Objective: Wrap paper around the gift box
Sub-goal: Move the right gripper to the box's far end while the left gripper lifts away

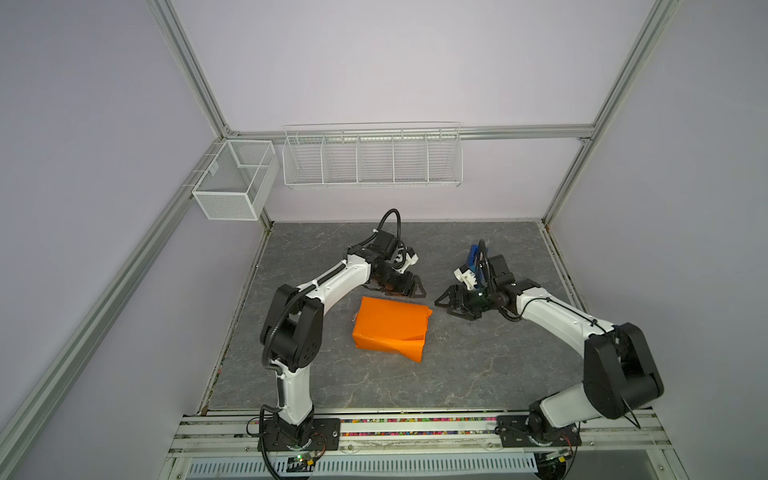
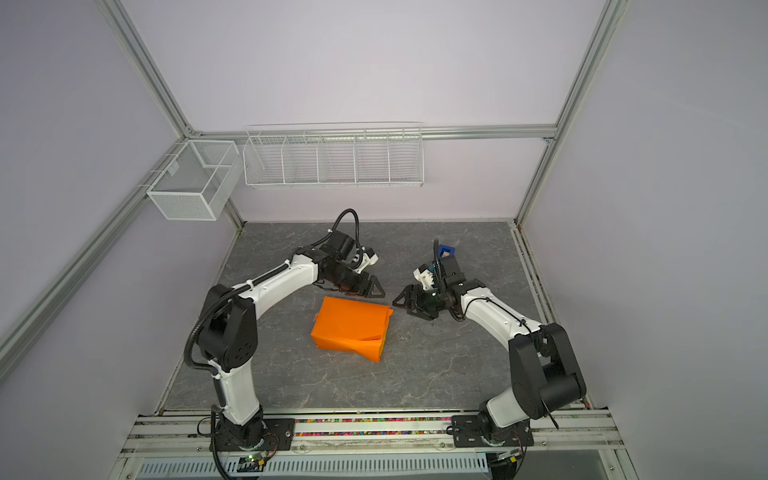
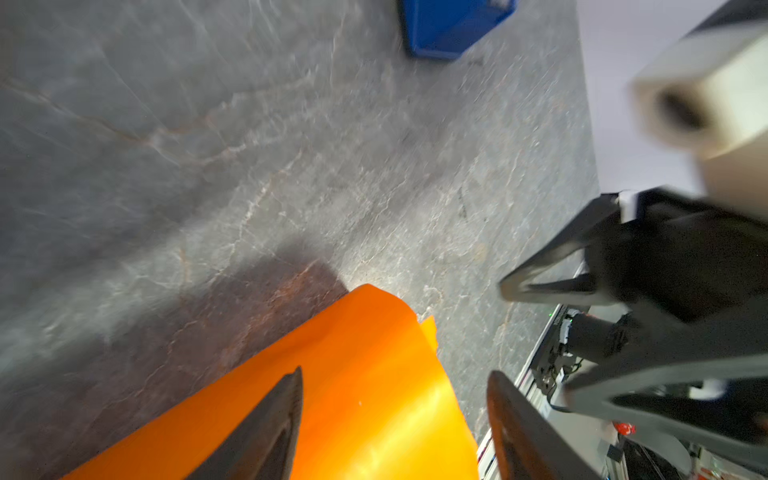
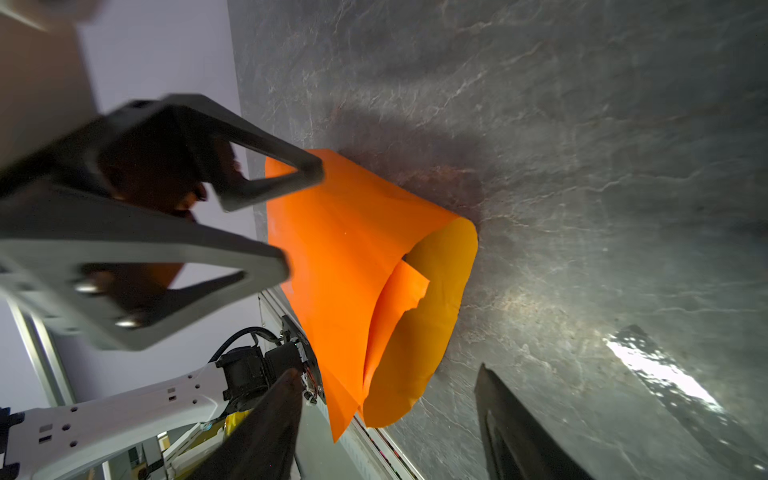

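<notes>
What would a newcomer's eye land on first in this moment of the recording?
The bright orange paper stands out at once: it is folded into a boxy parcel in the middle of the grey table, and what it covers is hidden. Just beyond its far edge, the left gripper and the right gripper face each other, both open and holding nothing. In the right wrist view, the parcel's end gapes open with a loose flap.

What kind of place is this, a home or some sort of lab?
Most likely a robotics lab test cell: an aluminium frame with plain panels encloses it, a left arm and right arm are mounted on a front rail, and a wire rack hangs behind.
</notes>
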`<action>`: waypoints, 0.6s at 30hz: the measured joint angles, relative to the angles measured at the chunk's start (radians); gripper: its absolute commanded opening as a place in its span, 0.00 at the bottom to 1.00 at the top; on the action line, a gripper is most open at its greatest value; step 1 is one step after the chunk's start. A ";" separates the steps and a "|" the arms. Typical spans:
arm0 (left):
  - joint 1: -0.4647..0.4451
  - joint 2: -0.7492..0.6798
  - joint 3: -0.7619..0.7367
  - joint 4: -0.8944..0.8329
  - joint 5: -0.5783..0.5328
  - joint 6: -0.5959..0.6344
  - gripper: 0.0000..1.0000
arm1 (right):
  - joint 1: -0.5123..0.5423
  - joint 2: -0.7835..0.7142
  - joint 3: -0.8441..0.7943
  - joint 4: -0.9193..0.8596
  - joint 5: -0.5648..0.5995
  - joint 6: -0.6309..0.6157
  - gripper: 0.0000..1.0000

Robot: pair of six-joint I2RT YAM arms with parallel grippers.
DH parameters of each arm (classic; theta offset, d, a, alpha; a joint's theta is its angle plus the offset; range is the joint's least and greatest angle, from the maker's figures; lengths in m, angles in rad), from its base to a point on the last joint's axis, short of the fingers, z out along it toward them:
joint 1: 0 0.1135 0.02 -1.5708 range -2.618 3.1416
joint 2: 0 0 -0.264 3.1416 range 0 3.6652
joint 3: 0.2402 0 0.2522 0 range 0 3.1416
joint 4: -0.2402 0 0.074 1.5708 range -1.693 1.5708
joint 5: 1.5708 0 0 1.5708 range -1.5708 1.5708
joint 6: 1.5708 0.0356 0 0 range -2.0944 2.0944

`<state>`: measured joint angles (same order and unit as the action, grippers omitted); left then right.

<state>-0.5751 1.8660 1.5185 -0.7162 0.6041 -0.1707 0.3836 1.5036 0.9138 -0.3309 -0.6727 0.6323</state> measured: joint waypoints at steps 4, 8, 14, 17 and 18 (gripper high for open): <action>0.033 -0.122 0.001 0.031 -0.031 -0.012 0.73 | 0.034 -0.017 -0.109 0.084 -0.033 0.079 0.76; 0.056 -0.173 -0.002 0.053 -0.053 -0.019 0.73 | 0.094 -0.016 -0.174 0.237 -0.043 0.182 0.75; 0.082 -0.187 -0.067 0.077 -0.074 -0.031 0.73 | 0.155 0.092 -0.217 0.560 -0.051 0.358 0.62; 0.088 -0.195 -0.113 0.079 -0.085 -0.035 0.72 | 0.179 0.167 -0.225 0.713 -0.053 0.444 0.45; 0.090 -0.201 -0.127 0.079 -0.089 -0.037 0.72 | 0.187 0.183 -0.230 0.754 -0.053 0.469 0.39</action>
<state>-0.4847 1.6646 1.3918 -0.6369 0.5148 -0.2077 0.5705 1.6871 0.6834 0.4232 -0.7258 1.1011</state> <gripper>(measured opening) 0.724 0.488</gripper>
